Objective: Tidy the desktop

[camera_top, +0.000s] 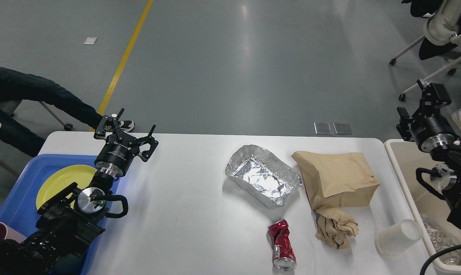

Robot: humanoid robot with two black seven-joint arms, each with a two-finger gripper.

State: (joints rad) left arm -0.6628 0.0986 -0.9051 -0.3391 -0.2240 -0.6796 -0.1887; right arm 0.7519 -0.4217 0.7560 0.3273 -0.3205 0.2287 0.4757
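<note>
The white desktop (184,198) holds an aluminium foil tray (262,175), a brown paper bag (337,179), a crumpled brown paper wad (335,227), a crushed red can (282,244) and a translucent plastic cup (398,236) lying on its side. My left gripper (128,131) is open and empty above the table's far left corner, by the blue tray. My right gripper (415,100) is open and empty, raised over the far end of the beige bin, well to the right of the paper bag.
A blue tray (12,198) with a yellow plate (58,179) sits at the left under my left arm. A beige bin (404,172) with crumpled clear plastic stands off the table's right edge. A seated person's leg (31,91) is at far left, an office chair (440,34) at top right.
</note>
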